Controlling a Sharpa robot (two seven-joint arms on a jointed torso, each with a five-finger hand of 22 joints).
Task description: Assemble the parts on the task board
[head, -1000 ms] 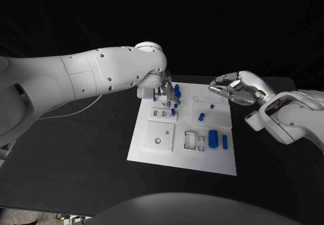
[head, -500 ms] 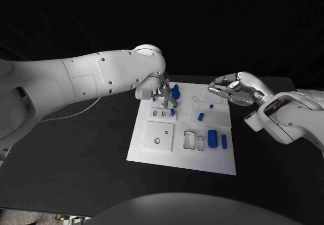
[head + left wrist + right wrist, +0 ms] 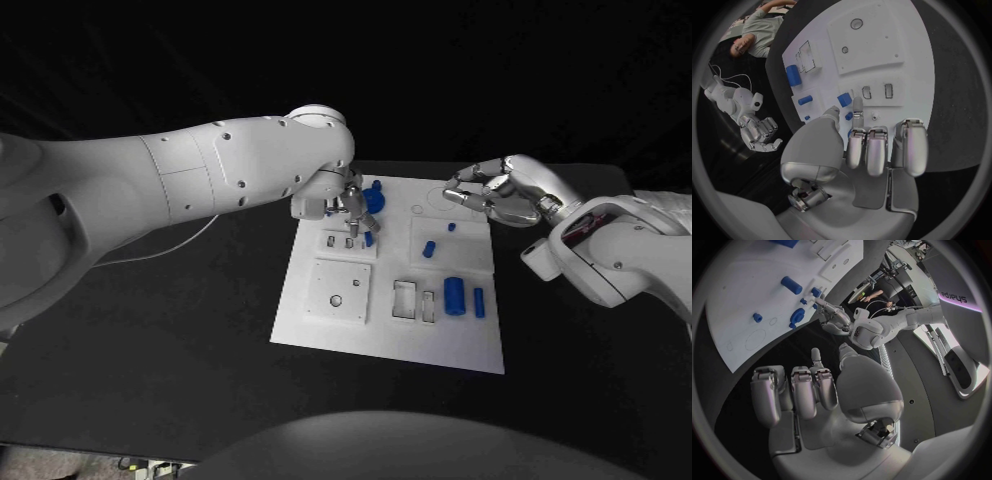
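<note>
Since a second ago the left hand (image 3: 351,205) has crept slightly down the frame, reaching for a small blue part (image 3: 369,238) beside the twin slots at upper left of the task board (image 3: 346,330). Right hand (image 3: 495,192) hovers clenched and empty beside the board's upper right corner.

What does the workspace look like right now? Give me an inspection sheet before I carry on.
Surface: black table, bare around the board.
Job's things: white task board at centre; blue parts lie on it, some stand at its far end.
Clutter: nothing seen.
Hands: left hand over the board's far left, fingertips at a small blue part, not yet holding it. Right hand curled, holding nothing, above the far right corner.
Cables: a pale cable runs under the left arm.
Surroundings: dark.
</note>
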